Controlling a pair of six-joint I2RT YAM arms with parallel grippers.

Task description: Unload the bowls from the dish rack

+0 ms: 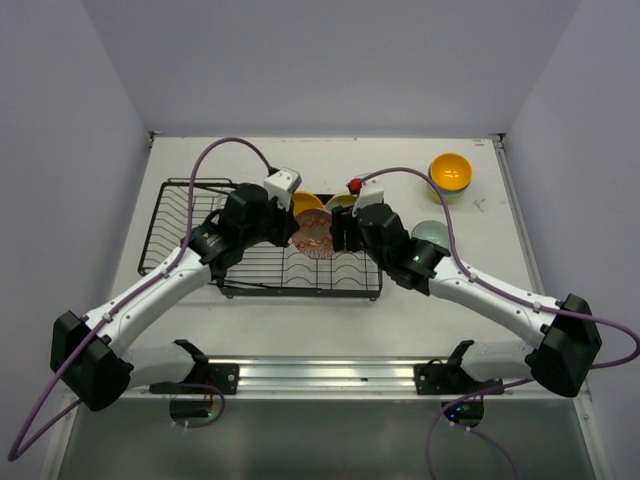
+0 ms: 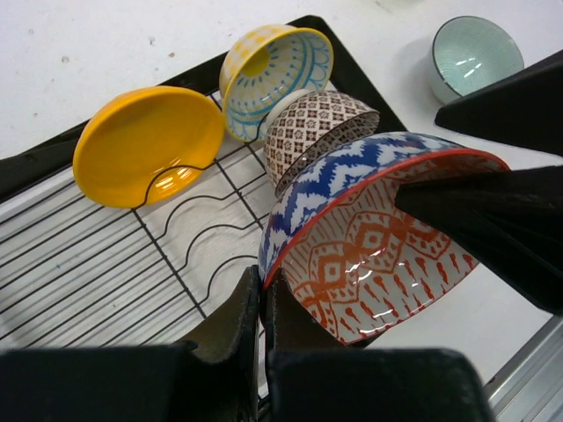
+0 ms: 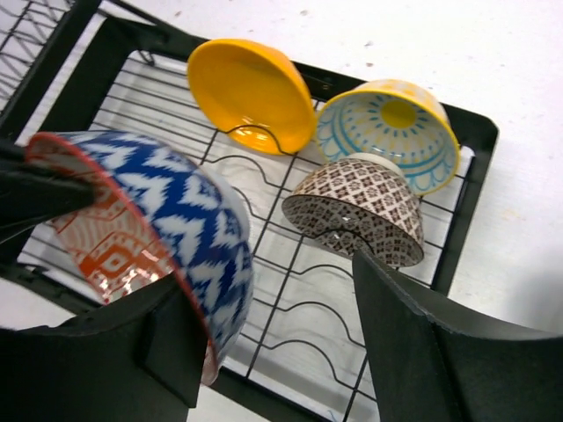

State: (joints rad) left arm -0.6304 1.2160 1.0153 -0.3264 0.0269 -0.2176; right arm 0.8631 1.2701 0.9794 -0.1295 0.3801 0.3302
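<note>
Left wrist view: a blue and red bowl [image 2: 378, 255] is held tilted over the near side of the dish rack [image 2: 26, 167]. Its rim is pinched between the nearly closed fingers of the left gripper [image 2: 261, 294]. In the right wrist view, the right gripper [image 3: 273, 281] is spread wide, with one finger on the inner side of that bowl's wall and the other on the outer side, well apart from it. Three more bowls are propped in the slotted section: an orange bowl [image 2: 145, 141], a yellow and teal bowl [image 2: 277, 75], and a brown checked bowl [image 2: 321, 132] just beside it. A pale teal bowl [image 2: 475, 53] is set on the table [image 2: 88, 44] near the rack. A yellow bowl [image 1: 450, 168] is seen farther back in the top external view.
</note>
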